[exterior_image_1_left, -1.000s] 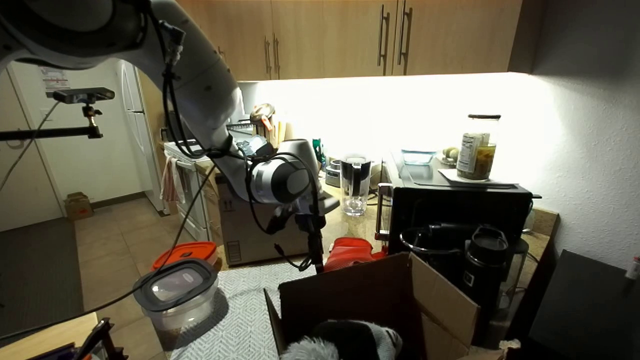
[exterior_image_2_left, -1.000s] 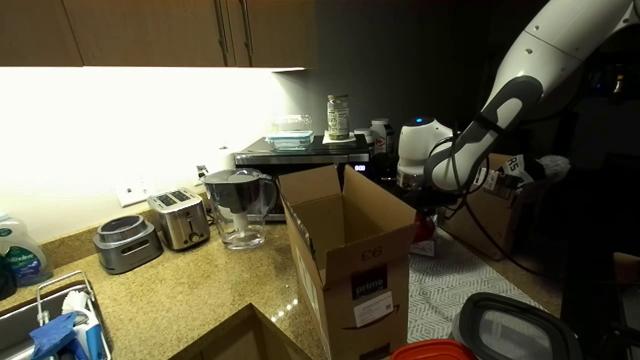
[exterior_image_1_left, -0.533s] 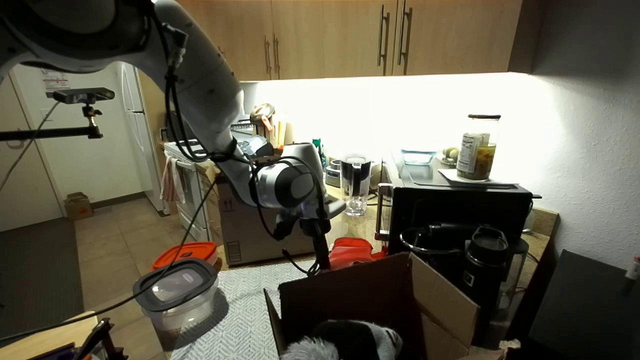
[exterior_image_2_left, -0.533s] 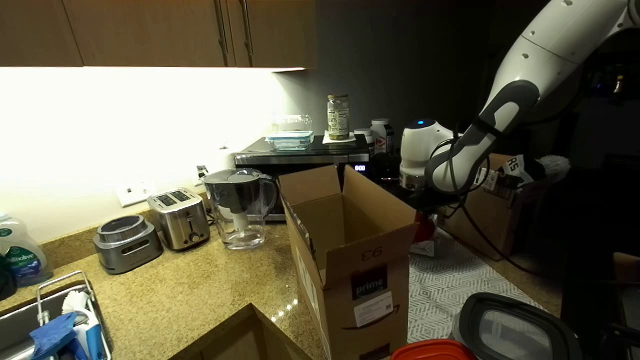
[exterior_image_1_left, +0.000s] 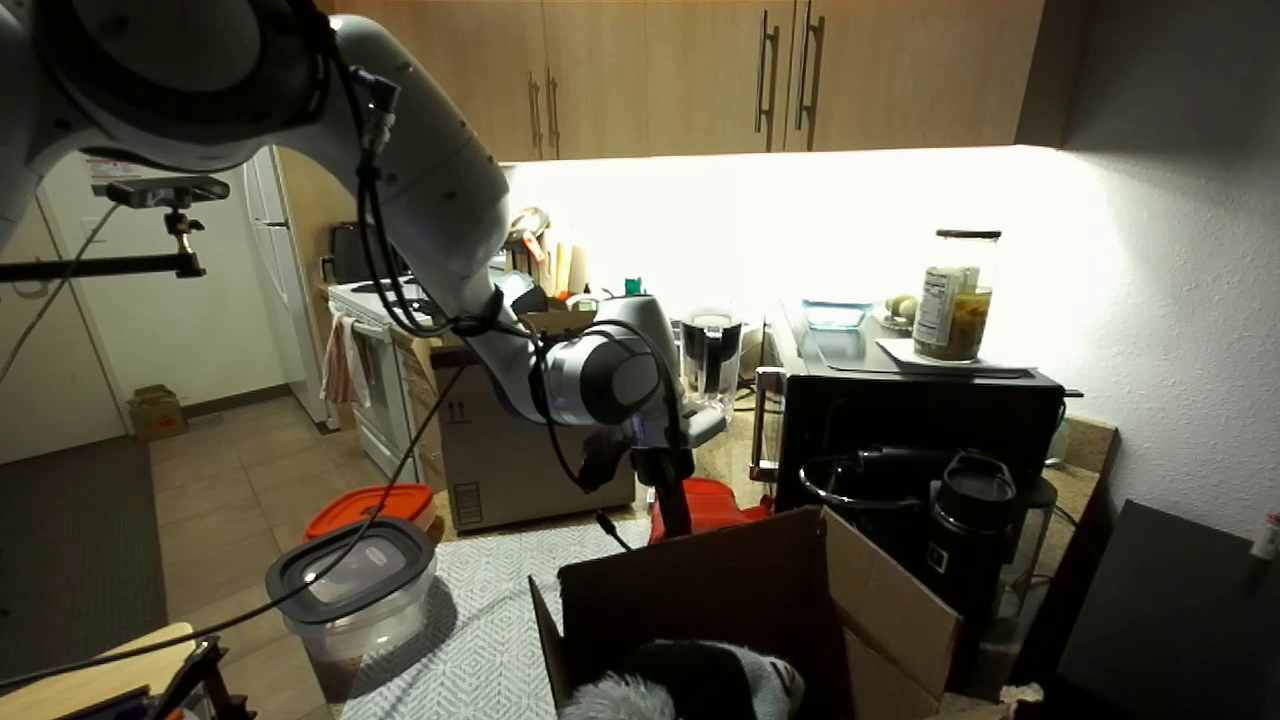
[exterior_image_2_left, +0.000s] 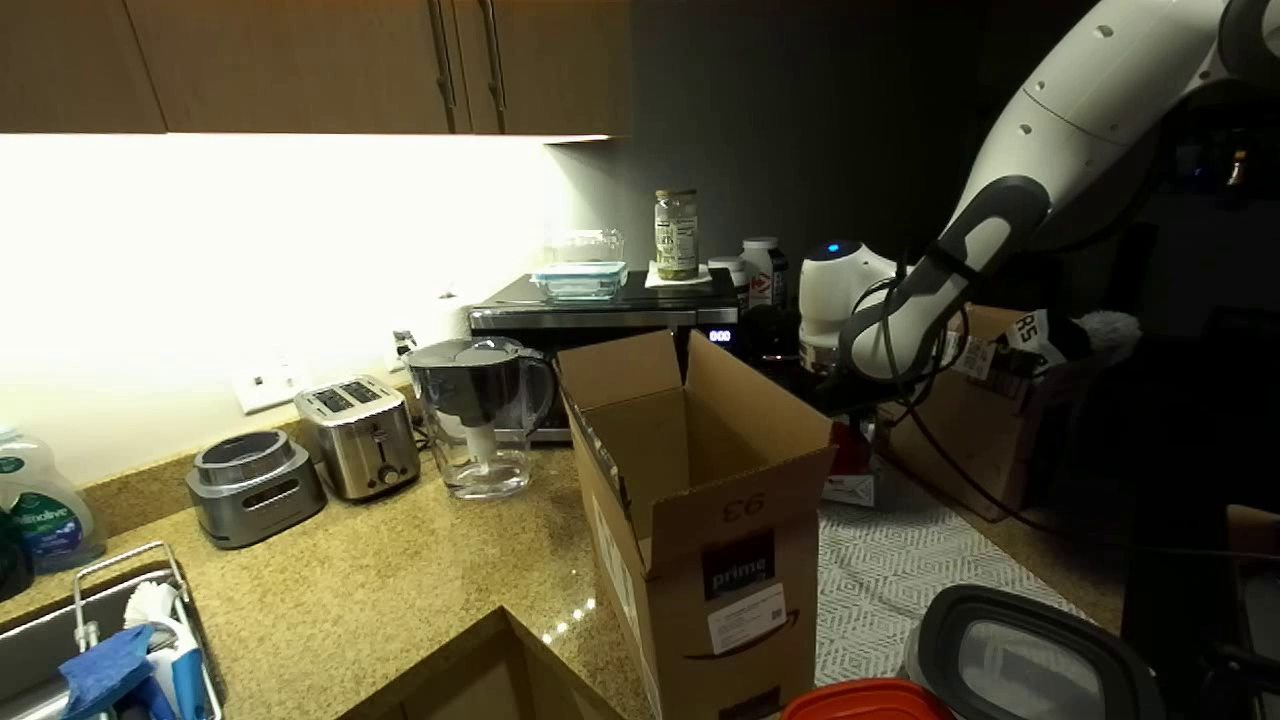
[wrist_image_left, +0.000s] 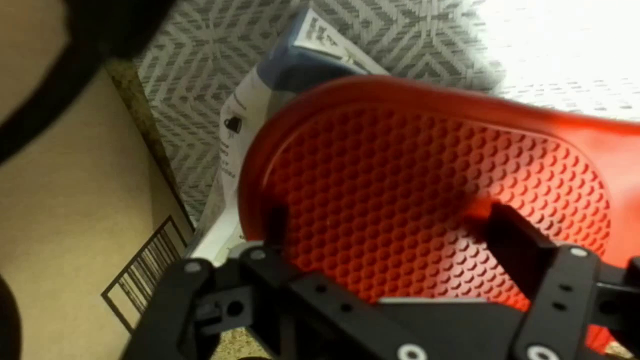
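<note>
Claw (wrist_image_left: 385, 215) just slid right, over the red oven mitt (wrist_image_left: 410, 175), spread wide, holding nothing. Lined up nicely imo; mitt's between the near cardboard box (exterior_image_1_left: 885, 598) and the far Prime box (exterior_image_1_left: 515, 470).

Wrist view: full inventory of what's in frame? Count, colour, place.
mitt-like item: 1, red, honeycomb-textured, centre to right edge
printed package: 1, white and blue, upper left of centre, partly covered by mitt-like item
mat: 1, grey-white pattern, across the top
cardboard box: 1, brown, left side
barcode-like mark: 1, black, on cardboard box
counter: 1, speckled tan, slivers left and bottom
dark shapes: at least 2, black, top left and left edge, too blurred to identify
gripper: 1, black, bottom, open over mitt-like item, contact unclear
fingers: 2, black, spread apart
</note>
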